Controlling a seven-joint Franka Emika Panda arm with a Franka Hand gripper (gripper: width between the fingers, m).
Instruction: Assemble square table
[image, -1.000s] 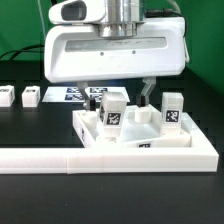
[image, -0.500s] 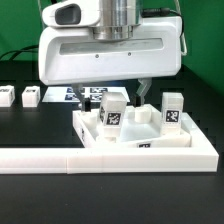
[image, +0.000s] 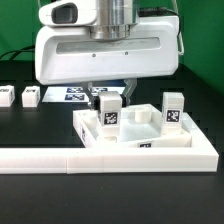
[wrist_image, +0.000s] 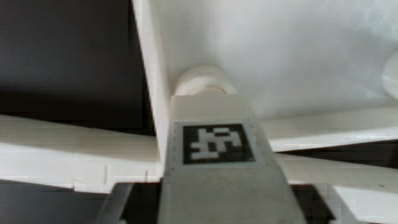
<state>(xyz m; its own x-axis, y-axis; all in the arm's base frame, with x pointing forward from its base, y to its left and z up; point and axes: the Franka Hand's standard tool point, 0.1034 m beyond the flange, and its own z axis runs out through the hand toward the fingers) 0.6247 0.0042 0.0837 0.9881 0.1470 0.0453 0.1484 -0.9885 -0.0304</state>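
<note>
The white square tabletop (image: 150, 143) lies tray-side up against the border bar. A white tagged leg (image: 110, 112) stands upright in the corner nearer the exterior view's left. My gripper (image: 110, 95) has come down over it, and its dark fingers (image: 93, 92) press on both of the leg's sides. A second leg (image: 174, 112) stands at the corner toward the exterior view's right. In the wrist view the held leg (wrist_image: 217, 160) fills the middle, with the tabletop (wrist_image: 285, 60) beyond it and my gripper (wrist_image: 217, 205) hugging both sides of the leg.
The long white L-shaped border bar (image: 60, 160) runs along the front. Two loose white legs (image: 30, 97) (image: 4, 97) sit on the black table at the exterior view's left. The marker board (image: 72, 95) lies behind the gripper.
The gripper's fingers have drawn in from wide apart to the leg's sides. The leg has turned and shifted slightly; the tabletop has not shifted.
</note>
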